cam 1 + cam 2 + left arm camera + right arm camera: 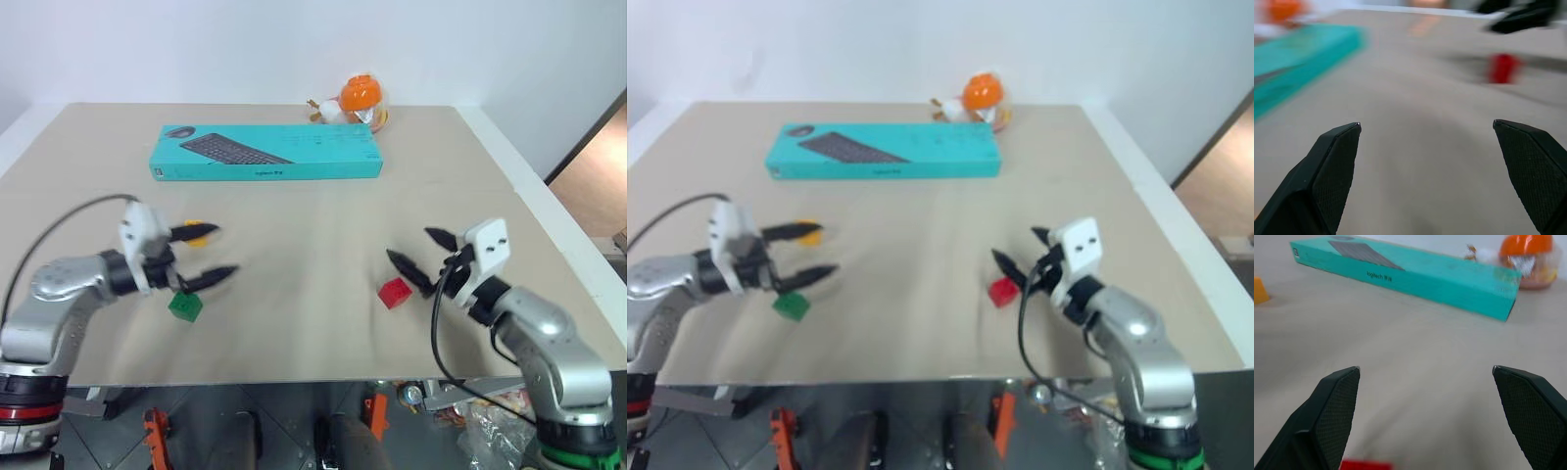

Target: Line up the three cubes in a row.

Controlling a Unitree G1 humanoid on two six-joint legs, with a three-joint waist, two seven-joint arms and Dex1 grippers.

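Note:
Three cubes lie apart on the tan table point(304, 215). The green cube point(184, 305) sits front left, just below my left gripper point(220, 252), which hovers open and points right. The yellow-orange cube point(197, 229) lies behind its upper finger, partly hidden. The red cube point(395, 292) rests front right, just under the lower finger of my open right gripper point(409, 245), which points left. In the left wrist view the red cube point(1503, 67) shows at the upper right, beyond the right finger's tip. The right wrist view has the red cube point(1366, 465) at its edge and the yellow-orange cube point(1259, 290) far off.
A long teal keyboard box point(266, 153) lies across the back of the table. An orange-and-white round toy point(359, 100) stands behind it. The table's front edge runs close below both grippers, and its right edge is near my right arm.

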